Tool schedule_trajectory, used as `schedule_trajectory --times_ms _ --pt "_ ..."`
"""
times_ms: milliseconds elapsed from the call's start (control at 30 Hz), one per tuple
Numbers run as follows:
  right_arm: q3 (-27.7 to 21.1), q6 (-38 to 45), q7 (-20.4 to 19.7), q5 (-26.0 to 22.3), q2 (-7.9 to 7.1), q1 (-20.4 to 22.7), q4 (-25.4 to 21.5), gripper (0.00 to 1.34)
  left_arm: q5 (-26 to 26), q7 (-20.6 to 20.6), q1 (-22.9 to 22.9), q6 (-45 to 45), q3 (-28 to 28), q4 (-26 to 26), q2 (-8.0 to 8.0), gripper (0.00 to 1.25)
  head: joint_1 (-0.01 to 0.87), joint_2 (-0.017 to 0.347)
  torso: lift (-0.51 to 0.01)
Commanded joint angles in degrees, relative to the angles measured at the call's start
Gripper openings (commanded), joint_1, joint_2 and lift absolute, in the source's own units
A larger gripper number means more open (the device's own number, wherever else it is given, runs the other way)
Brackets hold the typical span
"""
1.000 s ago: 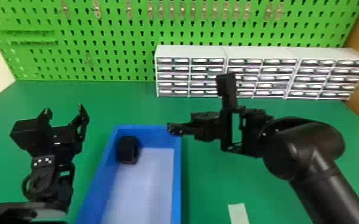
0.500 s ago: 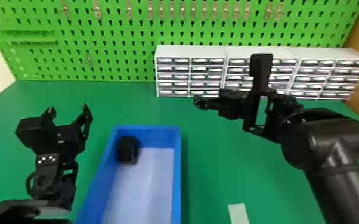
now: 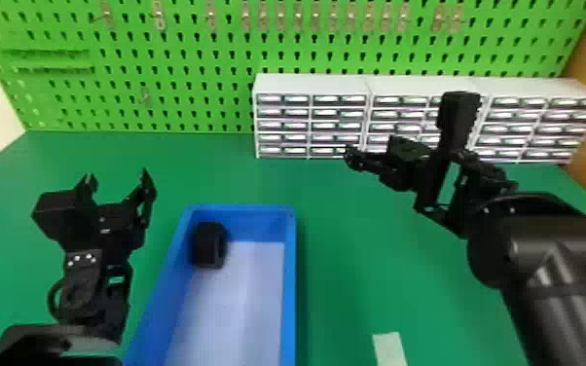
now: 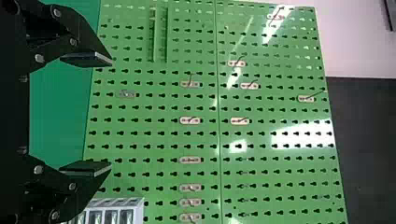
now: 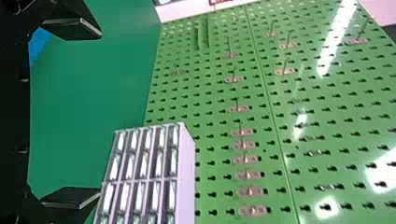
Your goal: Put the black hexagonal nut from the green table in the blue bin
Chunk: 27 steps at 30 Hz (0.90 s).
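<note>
Since the earlier frames, the black jointed right arm (image 3: 550,248) is drawing away from the long blue rectangular bin (image 3: 289,292), toward the robot's right and the white drawer cabinets (image 3: 311,83). The black hexagonal nut (image 3: 209,246) is sitting inside the bin, in the far left corner beside the left wall, its hole facing roughly right. The bin is resting on the flat green table (image 3: 379,272). Outward from the nut, the two-fingered black right gripper (image 5: 100,113) is hanging well off to the right, past the bin's right wall, its fingers spread with nothing between them. The two-fingered black left gripper (image 3: 118,179) is hovering outside the bin's left wall, fingers also spread and empty; in the head view it is appearing nearer the nut. With the nut seemingly delivered, the coming move is probably calling for widening that rightward gap, not grasping again
</note>
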Motion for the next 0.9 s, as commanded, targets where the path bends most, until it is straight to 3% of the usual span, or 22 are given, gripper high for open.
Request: schedule_trajectory --times_ms 0,367,633,733,867 --pt "-1.0 -4.2 -2.0 0.1 0.66 1.8 0.6 1.22 0.0 0.0 0.1 0.0 -0.1 0.0 0.00 0.79 0.657 0.057 -0.095" --pt "-5.3 -11.4 -7.8 1.1 3.38 6.8 0.5 1.22 0.2 0.0 0.9 0.0 -0.4 0.1 0.00 0.79 0.657 0.057 -0.095" --pt "-7.6 -13.4 -9.3 2.9 4.35 10.2 0.2 1.22 0.3 0.0 1.2 0.1 -0.8 0.0 0.00 0.79 0.657 0.057 -0.095" --pt "-8.2 -15.1 -10.0 6.0 4.79 11.2 -0.5 1.22 0.4 0.0 1.4 0.1 -1.0 0.0 0.00 0.79 0.657 0.057 -0.095" --pt "-8.0 -17.5 -12.3 7.3 4.61 12.5 -1.1 1.22 0.5 0.0 1.4 0.3 -1.3 0.1 0.00 0.79 0.657 0.057 -0.095"
